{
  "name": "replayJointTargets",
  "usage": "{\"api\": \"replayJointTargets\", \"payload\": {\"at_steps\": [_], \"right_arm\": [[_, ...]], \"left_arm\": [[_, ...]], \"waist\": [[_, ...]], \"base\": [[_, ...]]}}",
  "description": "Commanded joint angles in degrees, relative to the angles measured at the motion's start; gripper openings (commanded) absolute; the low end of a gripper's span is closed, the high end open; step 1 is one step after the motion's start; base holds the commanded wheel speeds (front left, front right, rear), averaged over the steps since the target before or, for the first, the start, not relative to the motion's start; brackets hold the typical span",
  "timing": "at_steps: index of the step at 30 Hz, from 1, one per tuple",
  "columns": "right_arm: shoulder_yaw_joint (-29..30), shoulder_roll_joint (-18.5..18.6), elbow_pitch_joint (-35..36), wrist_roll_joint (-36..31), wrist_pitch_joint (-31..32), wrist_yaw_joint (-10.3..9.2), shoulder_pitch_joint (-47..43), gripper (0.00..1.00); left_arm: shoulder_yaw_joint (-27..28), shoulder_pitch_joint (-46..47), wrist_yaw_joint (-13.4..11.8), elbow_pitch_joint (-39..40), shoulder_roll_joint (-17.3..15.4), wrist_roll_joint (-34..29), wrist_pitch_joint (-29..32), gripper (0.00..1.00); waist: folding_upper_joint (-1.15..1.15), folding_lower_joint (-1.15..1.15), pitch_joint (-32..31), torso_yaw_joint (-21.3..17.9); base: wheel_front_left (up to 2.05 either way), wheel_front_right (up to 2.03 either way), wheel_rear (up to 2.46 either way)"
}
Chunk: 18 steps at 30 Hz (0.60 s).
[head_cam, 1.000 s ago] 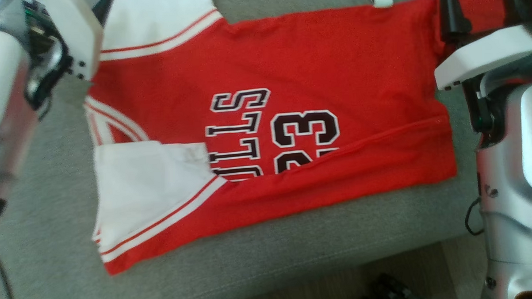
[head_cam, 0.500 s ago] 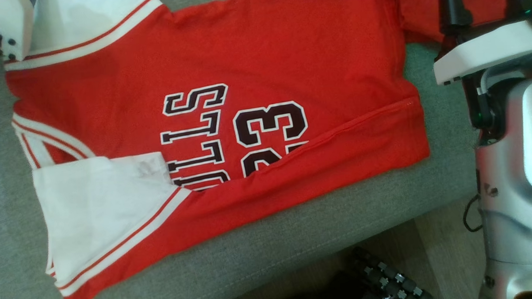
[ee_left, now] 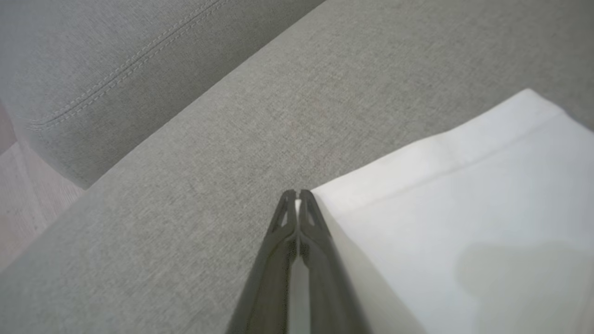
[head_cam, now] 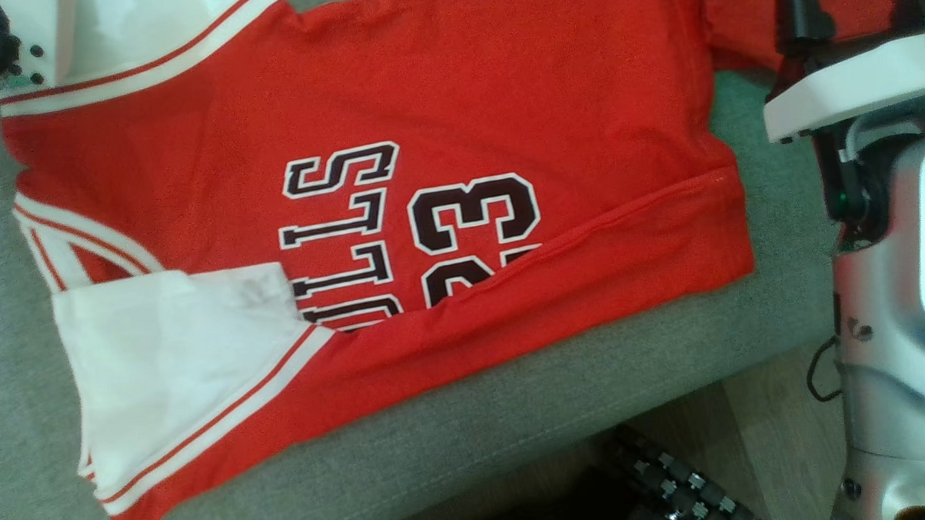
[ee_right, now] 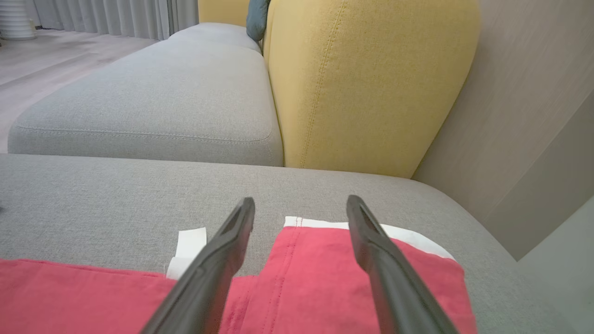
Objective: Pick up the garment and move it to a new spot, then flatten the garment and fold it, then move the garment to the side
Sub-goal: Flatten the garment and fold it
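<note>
Flanking one garment (head_cam: 503, 97): left gripper (ee_left: 297, 192), right gripper (ee_right: 300, 202)

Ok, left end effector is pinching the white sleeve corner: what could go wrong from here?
The left end effector grips only the very corner of the white sleeve, so it may slip on lifting. The right end effector is open over the red flap; a one-sided pull would likely bunch the jersey.
</note>
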<state>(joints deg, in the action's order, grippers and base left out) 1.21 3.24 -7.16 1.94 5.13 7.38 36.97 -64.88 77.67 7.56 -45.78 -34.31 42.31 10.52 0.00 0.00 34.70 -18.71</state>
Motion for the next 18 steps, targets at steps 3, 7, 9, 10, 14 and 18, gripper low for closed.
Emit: {"api": "replayJointTargets", "payload": {"at_steps": [3, 7, 9, 10, 14, 18], "right_arm": [[0.09, -0.35, 1.74, 0.1, 0.15, 0.11, 0.34, 1.0], [0.06, -0.35, 0.43, 0.88, 0.61, 0.11, 0.82, 1.0], [-0.4, -0.07, -0.59, 1.68, 1.34, 0.11, 1.03, 1.0], [-0.85, 0.41, -1.12, 2.17, 1.72, 0.11, 1.14, 1.0], [-2.72, 3.03, -4.46, 5.35, 3.91, 0.11, 1.61, 1.0], [-5.11, 6.34, -9.35, 8.82, 6.78, 0.11, 2.31, 1.0]], "left_arm": [[0.91, 1.72, -0.08, -0.26, -1.87, 1.66, -2.93, 0.0], [1.86, 2.15, -0.08, -1.62, -0.62, 1.84, -9.48, 0.0], [2.37, 1.88, -0.25, -2.03, 0.31, 1.9, -12.68, 0.0], [2.43, 1.67, -0.3, -2.11, 0.77, 1.81, -14.01, 0.0], [2.58, 0.5, -0.44, -1.94, 2.15, 1.74, -18.21, 0.0], [2.17, -0.86, -0.4, -1.29, 2.93, 1.86, -20.05, 0.0]], "waist": [[0.0, 0.0, -0.85, 1.49], [0.0, 0.0, -2.38, 3.65], [0.0, 0.0, -3.25, 5.08], [0.0, 0.0, -3.66, 5.84], [0.0, 0.0, -5.1, 8.6], [0.0, 0.0, -6.02, 10.86]], "base": [[0.0, 0.0, 0.0], [0.0, 0.0, 0.0], [0.0, 0.0, 0.0], [0.0, 0.0, 0.0], [0.0, 0.0, 0.0], [0.0, 0.0, 0.0]]}}
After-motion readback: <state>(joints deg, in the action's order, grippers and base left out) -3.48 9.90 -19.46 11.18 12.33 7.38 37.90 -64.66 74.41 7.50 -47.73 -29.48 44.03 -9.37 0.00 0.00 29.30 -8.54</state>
